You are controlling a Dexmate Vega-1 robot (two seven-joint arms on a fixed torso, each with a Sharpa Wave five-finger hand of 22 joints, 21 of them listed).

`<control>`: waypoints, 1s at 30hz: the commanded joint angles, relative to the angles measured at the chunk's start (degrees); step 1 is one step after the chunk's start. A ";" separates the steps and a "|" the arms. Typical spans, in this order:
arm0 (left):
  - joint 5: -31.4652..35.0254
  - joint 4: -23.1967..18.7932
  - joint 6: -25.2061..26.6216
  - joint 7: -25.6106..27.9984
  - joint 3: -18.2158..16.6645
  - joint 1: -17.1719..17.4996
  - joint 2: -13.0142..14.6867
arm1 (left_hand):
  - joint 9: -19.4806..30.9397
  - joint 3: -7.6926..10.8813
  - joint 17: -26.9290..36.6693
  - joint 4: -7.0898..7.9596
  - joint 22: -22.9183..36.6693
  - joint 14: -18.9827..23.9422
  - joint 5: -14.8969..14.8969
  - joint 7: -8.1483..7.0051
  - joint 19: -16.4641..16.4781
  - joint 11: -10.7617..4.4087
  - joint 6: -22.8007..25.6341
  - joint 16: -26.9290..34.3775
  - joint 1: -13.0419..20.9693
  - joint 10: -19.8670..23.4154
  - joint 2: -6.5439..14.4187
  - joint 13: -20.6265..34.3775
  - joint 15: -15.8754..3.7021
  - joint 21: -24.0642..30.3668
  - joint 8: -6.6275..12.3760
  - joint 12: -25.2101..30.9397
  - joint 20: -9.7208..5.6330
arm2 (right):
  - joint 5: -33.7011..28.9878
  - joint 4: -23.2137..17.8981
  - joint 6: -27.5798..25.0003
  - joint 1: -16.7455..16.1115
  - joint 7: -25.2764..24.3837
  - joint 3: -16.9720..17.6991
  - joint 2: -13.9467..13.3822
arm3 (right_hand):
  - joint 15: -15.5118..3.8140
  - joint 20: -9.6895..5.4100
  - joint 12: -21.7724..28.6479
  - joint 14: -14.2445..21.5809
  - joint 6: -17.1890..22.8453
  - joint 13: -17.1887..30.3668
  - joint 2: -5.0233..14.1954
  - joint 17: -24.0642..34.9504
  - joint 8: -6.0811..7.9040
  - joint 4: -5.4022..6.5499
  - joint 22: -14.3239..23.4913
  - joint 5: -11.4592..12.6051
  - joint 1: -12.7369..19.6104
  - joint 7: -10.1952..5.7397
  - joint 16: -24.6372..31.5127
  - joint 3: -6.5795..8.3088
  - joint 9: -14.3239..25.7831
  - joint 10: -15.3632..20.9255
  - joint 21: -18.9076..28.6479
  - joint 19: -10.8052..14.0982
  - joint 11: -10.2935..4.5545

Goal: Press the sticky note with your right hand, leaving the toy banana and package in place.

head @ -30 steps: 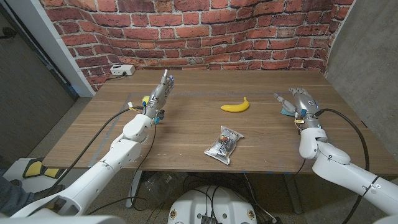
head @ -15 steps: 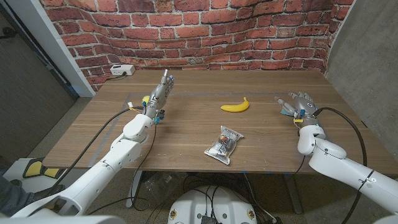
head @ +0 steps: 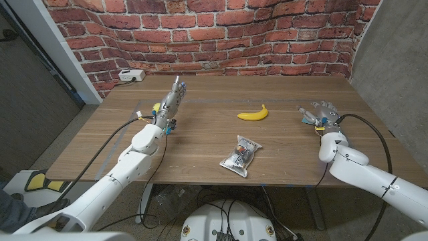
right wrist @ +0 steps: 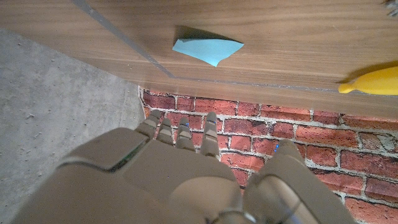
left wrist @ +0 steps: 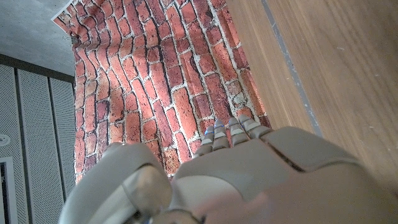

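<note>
The right hand sits at the right of the head view, its arm coming in from the lower right corner, fingers spread and reaching toward the brick wall, holding nothing. A sliver of light blue shows just at its left edge there: the sticky note, mostly hidden under the hand; whether the hand touches the note cannot be told from this view. The right wrist view gives the note far more plainly, a single blue sheet with one edge curled up off the wooden table, lying beyond the fingers, apart from them in that picture. The left hand stands in the upper left-centre of the head view, fingers straight and close together, pointing at the wall, empty; its arm runs down to the lower left corner. The left wrist view shows the palm side of that hand with only fingertips against brick and table. There is one toy banana, yellow, lying just above the centre of the head view, well apart from both hands; its tip shows at the right edge of the right wrist view. One package, a clear wrapped pack, lies just below centre, near the banana but not touching. One white box sits at the table's far left corner.
</note>
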 commanded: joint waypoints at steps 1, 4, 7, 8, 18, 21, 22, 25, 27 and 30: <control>-0.56 1.22 -1.32 -0.81 -0.15 -0.11 -0.66 | 0.08 -0.39 0.29 -0.09 0.19 0.39 -0.22 0.01 0.03 0.18 0.56 -0.15 0.24 0.72 0.48 0.28 0.16 0.02 0.10 0.06 0.25 | 1.95 0.91 -5.39 4.06 3.03 -3.06 0.26 | 0.15 0.40 -0.24 -1.96 -1.21 0.06 0.17 0.05 -0.44 -0.32 0.12 0.22 -0.36 0.02 -0.27 -0.26 0.26 -1.69 0.34 -1.34 0.03; -0.40 0.74 -1.00 -0.54 -0.30 -0.19 -0.39 | 0.08 -0.40 0.29 -0.09 0.19 0.45 -0.24 -0.02 0.05 0.11 0.64 -0.14 0.27 0.81 0.54 0.28 0.13 0.02 0.10 0.07 0.30 | 3.20 1.20 -5.72 4.46 3.34 -2.98 0.62 | 0.26 0.32 0.02 -1.67 -1.63 0.04 0.22 0.06 -0.41 -0.35 0.13 0.18 -0.50 0.50 0.11 -0.36 0.25 -1.69 0.65 -1.29 1.41; -0.21 0.35 -0.77 -0.49 -0.37 -0.20 -0.06 | 0.08 -0.36 0.29 -0.08 0.18 0.50 -0.27 -0.10 0.06 0.08 0.77 -0.13 0.33 0.84 0.67 0.28 0.05 0.01 0.12 0.05 0.37 | 3.44 1.56 -6.67 5.35 3.67 -3.87 0.75 | 0.33 0.74 0.05 -1.57 -1.91 0.03 0.20 0.06 -0.42 -0.37 0.12 0.17 -0.60 0.52 0.23 -0.45 0.25 -1.91 0.79 -1.24 1.97; -0.19 0.32 -0.76 -0.58 -0.36 -0.22 0.02 | 0.08 -0.35 0.29 -0.08 0.18 0.49 -0.28 -0.11 0.06 0.09 0.80 -0.14 0.34 0.87 0.72 0.28 0.07 0.01 0.12 0.06 0.37 | 3.52 1.64 -6.71 5.50 3.69 -4.10 0.69 | 0.36 0.92 0.02 -1.60 -2.14 0.03 0.19 0.07 -0.47 -0.37 0.12 0.17 -0.66 0.47 0.24 -0.49 0.24 -2.12 0.79 -1.35 2.09; 0.59 -0.74 0.27 0.06 -0.31 0.32 0.98 | 0.09 -0.39 0.30 -0.04 0.18 -0.14 -0.42 -0.15 -0.32 0.35 0.65 -0.43 0.44 0.17 0.99 0.28 0.13 -0.18 -0.09 -0.32 0.59 | 3.79 3.04 -7.82 8.11 5.03 -6.93 0.86 | 0.40 2.24 -0.29 -3.47 -3.73 0.02 0.30 0.14 -0.49 -0.47 0.16 0.18 -1.11 0.16 0.07 -0.81 0.24 -4.95 0.76 -3.21 1.65; 0.28 -1.08 0.32 0.15 -0.56 0.73 1.14 | 0.09 -0.46 0.30 -0.04 0.17 -0.21 -0.48 -0.09 -0.41 0.44 0.62 -0.45 0.44 0.06 0.95 0.28 0.17 -0.22 -0.13 -0.39 0.65 | 3.92 3.28 -7.72 8.46 5.11 -7.33 0.72 | 0.42 2.44 -0.22 -3.43 -4.24 0.02 0.25 0.15 -0.57 -0.53 0.16 0.18 -1.14 0.11 0.18 -0.88 0.24 -5.16 0.86 -3.22 1.60; 0.19 -1.19 0.37 0.22 -0.65 0.87 1.19 | 0.09 -0.47 0.30 -0.04 0.17 -0.23 -0.49 -0.11 -0.43 0.46 0.61 -0.46 0.43 0.05 0.94 0.28 0.18 -0.23 -0.15 -0.40 0.67 | 3.92 3.37 -7.92 8.61 5.11 -7.48 0.78 | 0.42 2.49 -0.23 -3.44 -4.34 0.02 0.22 0.15 -0.57 -0.55 0.16 0.18 -1.15 0.12 0.20 -0.91 0.24 -5.30 0.86 -3.26 1.57; -0.28 -1.44 0.59 0.46 -0.88 1.24 1.14 | 0.09 -0.52 0.30 -0.04 0.17 -0.21 -0.52 -0.16 -0.50 0.48 0.66 -0.45 0.43 0.07 0.92 0.28 0.12 -0.26 -0.15 -0.40 0.73 | 3.98 3.74 -7.63 8.85 4.96 -7.81 0.85 | 0.42 2.56 -0.22 -3.57 -4.50 0.02 0.07 0.16 -0.53 -0.60 0.15 0.17 -1.22 0.12 0.20 -1.02 0.24 -5.55 0.81 -3.56 1.54; -0.56 -1.23 0.26 0.54 -0.95 1.34 0.73 | 0.09 -0.57 0.30 -0.03 0.17 -0.03 -0.56 -0.24 -0.49 0.42 0.83 -0.38 0.43 0.22 0.90 0.29 0.17 -0.26 -0.11 -0.35 0.79 | 4.07 4.16 -7.64 8.94 4.55 -7.86 1.22 | 0.42 2.59 -0.18 -3.80 -4.59 0.02 -0.08 0.17 -0.47 -0.65 0.15 0.16 -1.30 0.14 0.17 -1.14 0.24 -5.72 0.71 -4.00 1.47; -0.72 -0.86 -0.19 0.13 -0.79 1.21 0.35 | 0.09 -0.63 0.30 -0.02 0.17 0.08 -0.62 -0.28 -0.44 0.37 1.17 -0.34 0.43 0.55 0.89 0.29 0.19 -0.25 -0.02 -0.24 0.87 | 4.15 4.63 -8.33 9.56 4.97 -8.43 1.40 | 0.37 2.61 -0.09 -4.48 -4.55 0.04 -0.35 0.18 -0.29 -0.72 0.14 0.16 -1.49 0.13 0.06 -1.37 0.24 -6.11 0.50 -5.03 1.31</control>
